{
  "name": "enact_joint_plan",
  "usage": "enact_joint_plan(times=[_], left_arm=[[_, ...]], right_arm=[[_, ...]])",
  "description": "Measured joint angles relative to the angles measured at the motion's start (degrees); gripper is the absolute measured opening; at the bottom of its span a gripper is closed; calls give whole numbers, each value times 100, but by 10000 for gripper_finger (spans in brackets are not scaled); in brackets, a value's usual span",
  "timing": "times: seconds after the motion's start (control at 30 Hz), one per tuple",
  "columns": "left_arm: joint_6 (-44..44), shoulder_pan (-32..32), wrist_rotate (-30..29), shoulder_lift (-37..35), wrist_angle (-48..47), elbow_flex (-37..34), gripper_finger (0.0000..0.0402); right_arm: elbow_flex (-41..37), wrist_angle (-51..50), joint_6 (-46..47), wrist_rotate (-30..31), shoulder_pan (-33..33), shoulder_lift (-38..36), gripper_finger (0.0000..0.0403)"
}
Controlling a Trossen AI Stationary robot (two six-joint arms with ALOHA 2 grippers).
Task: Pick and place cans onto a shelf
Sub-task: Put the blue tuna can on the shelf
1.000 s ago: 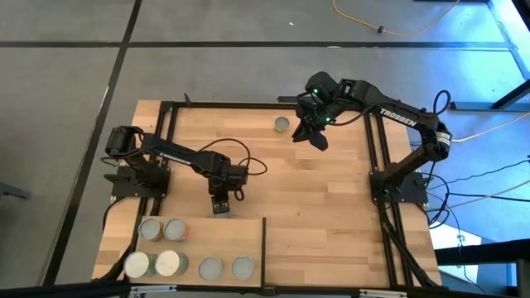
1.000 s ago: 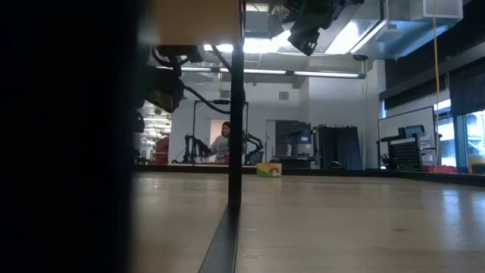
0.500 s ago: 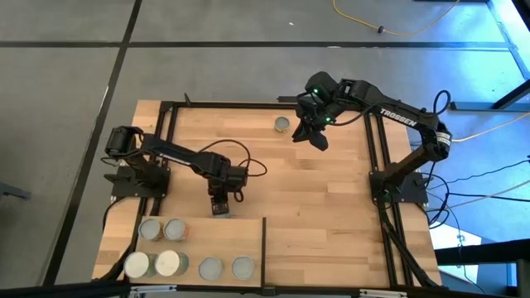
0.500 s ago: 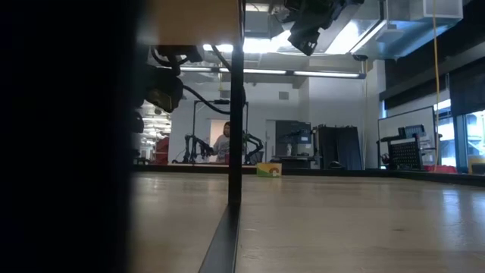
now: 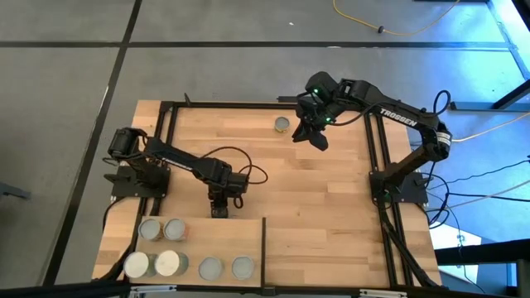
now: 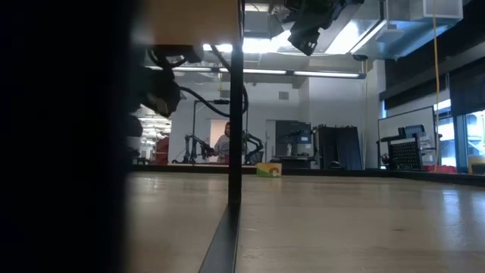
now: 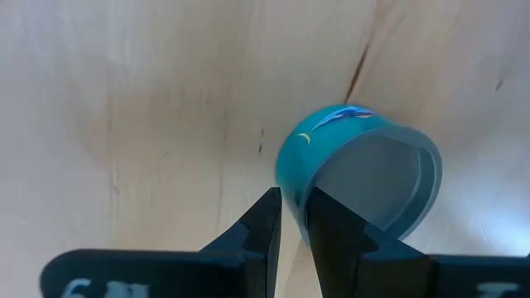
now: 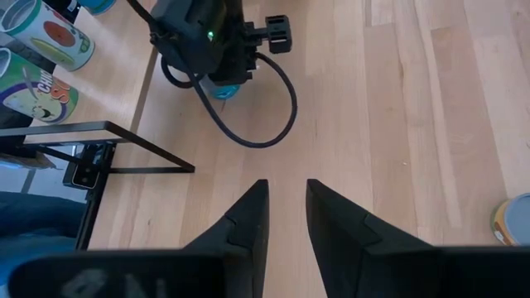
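My left gripper (image 5: 219, 210) is part open at a teal can (image 7: 356, 178) just off the shelf's far edge; the right wrist view shows this can (image 8: 225, 89) under the gripper. The shelf (image 5: 232, 240) is a pale board with a thin black upright (image 5: 264, 248) and carries several cans, among them two wider whitish-topped ones (image 5: 137, 265) (image 5: 169, 264). One more can (image 5: 282, 124) stands on its base on the tabletop at the far side. My right gripper (image 5: 313, 136) hangs above the table beside that can, empty, its fingers a narrow gap apart (image 8: 286, 186). My left gripper has its two fingers slightly apart at the teal can's rim (image 7: 296, 178). One finger (image 7: 267, 219) lies on the teal outside and the other (image 7: 331, 219) over the grey end face. The fingers point down. The can is below them; whether it touches the wood, I cannot tell.
Black frame rails (image 5: 373, 149) run along the table's left, far and right sides. The shelf's black frame (image 8: 108, 128) and two printed cans (image 8: 37, 91) show in the right wrist view. A person sits far off in the room (image 6: 223, 144).
My left gripper has crept a little toward the table's near edge, closer to the shelf, still part open at the teal can.
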Motion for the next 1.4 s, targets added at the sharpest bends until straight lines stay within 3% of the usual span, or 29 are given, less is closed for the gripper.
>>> enact_joint_plan(times=[0.63, 0.9, 1.4], left_arm=[[52, -6, 12, 1, 138, -2, 54], [53, -8, -179, -9, 127, 4, 8], [111, 189, -447, -220, -150, 263, 2]], right_arm=[[0, 0, -13, 0, 2, 0, 85], [0, 42, -2, 0, 0, 0, 85], [0, 244, -13, 7, 0, 0, 85]])
